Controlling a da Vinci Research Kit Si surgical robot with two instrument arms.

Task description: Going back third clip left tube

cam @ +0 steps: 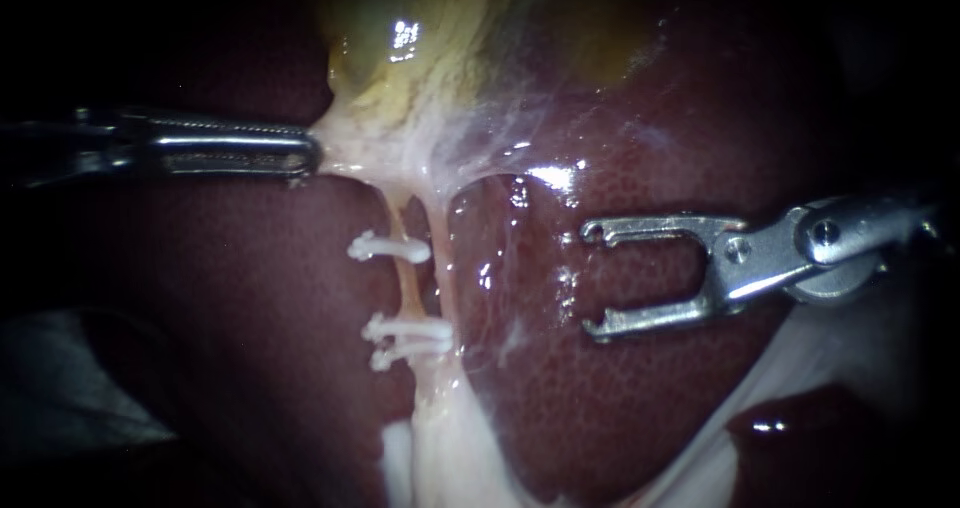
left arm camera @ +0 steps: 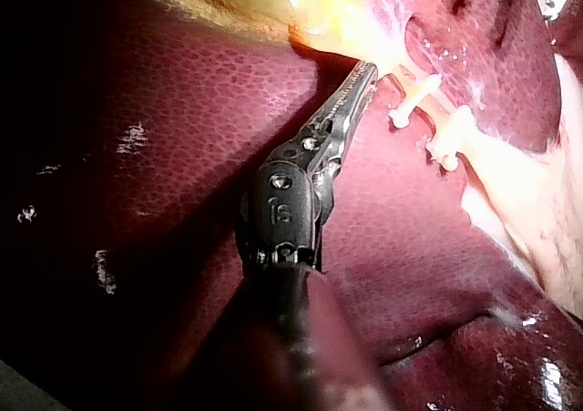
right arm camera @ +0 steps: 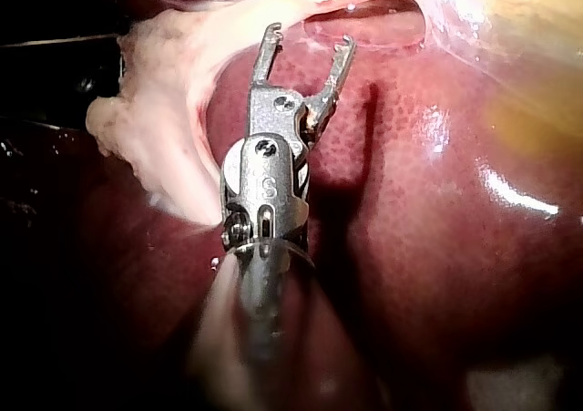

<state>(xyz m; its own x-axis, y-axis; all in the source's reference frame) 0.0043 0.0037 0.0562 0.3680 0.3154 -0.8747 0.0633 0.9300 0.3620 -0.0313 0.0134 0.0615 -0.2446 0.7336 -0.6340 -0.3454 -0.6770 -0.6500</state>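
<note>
Dark-red liver [cam: 620,408] fills the field, with the yellow gallbladder [cam: 420,58] above the left tube [cam: 405,268]. Left instrument [cam: 310,156] is clamped on the gallbladder's whitish base just above the tube. My read: that tension holds the tube taut and exposed. Right instrument [cam: 592,280] has jaws spread and empty, over liver well to the right of the tube, probably parked clear of the clips. White clips cross the tube: upper clip [cam: 390,248] alone, lower pair [cam: 410,336] stacked close together. Bare stretch between them looks deliberate.
</note>
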